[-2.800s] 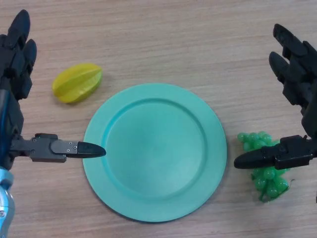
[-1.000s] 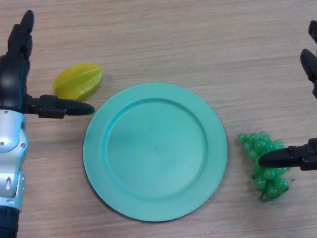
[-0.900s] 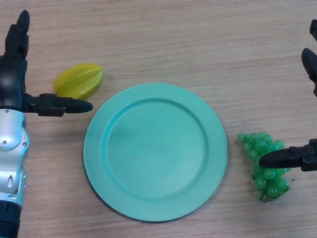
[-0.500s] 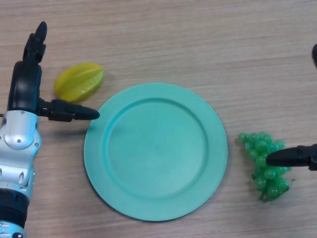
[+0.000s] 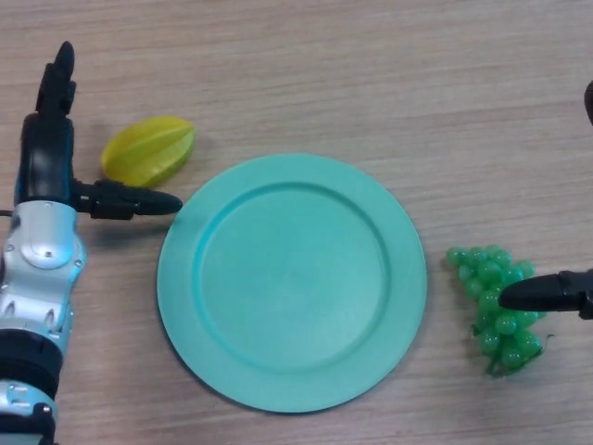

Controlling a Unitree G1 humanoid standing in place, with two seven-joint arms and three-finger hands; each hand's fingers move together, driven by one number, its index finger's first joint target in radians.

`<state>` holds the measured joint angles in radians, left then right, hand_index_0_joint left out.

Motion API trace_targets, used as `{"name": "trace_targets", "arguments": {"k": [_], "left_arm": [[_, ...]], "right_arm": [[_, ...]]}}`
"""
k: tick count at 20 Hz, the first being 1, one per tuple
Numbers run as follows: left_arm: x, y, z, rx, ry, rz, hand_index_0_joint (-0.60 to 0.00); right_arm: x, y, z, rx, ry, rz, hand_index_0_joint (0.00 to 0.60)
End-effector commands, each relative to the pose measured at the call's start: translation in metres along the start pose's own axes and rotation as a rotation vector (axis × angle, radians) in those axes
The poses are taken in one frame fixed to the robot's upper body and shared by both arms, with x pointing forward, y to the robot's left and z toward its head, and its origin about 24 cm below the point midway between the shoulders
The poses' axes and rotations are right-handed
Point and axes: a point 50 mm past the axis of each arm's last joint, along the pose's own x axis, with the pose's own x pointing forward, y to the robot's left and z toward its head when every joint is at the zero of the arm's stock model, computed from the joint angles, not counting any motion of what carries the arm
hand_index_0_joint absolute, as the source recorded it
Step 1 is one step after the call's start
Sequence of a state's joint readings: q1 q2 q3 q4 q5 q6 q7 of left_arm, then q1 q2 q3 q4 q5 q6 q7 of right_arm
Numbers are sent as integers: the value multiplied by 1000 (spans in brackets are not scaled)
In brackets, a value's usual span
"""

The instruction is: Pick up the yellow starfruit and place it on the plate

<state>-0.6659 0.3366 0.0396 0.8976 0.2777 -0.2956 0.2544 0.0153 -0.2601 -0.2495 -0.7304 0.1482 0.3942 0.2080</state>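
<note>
Left hand (image 5: 51, 153), fingers spread and empty at the frame's left edge, flanks the yellow starfruit (image 5: 148, 152); approach step, closing around it comes next.

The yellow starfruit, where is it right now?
In the head view the yellow starfruit lies on the table at upper left, just beyond the green plate's rim, between the left hand's fingers and thumb, not gripped.

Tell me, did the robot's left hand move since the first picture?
Yes. The left hand has moved up the table, from beside the plate toward the starfruit, fingers open around it.
</note>
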Motion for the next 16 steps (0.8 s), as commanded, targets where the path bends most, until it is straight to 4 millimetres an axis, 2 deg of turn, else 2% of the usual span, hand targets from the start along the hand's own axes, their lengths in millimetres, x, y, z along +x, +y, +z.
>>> {"name": "trace_targets", "arguments": {"k": [1,6,7,8,9,10,11,12,16], "left_arm": [[18,26,40,-7,-226,160,0],[19,19,35,110,-233,150,0],[19,18,34,126,-232,149,-50],[19,18,34,138,-233,149,-200],[18,18,34,151,-238,154,-300],[18,18,33,189,-252,164,-450],[17,17,31,257,-268,168,-550],[16,18,28,310,-277,179,-600],[15,21,25,376,-278,188,-600]], "right_arm": [[-6,-12,32,-62,-211,-59,0],[-8,-16,37,-79,-225,-64,0],[-8,-16,37,-78,-227,-66,0],[-8,-16,38,-79,-228,-66,0],[-8,-16,38,-81,-228,-66,0],[-8,-15,38,-81,-226,-63,0],[-8,-14,38,-78,-224,-61,0],[-9,-14,39,-79,-226,-59,0],[-10,-12,40,-88,-234,-44,0]]}}
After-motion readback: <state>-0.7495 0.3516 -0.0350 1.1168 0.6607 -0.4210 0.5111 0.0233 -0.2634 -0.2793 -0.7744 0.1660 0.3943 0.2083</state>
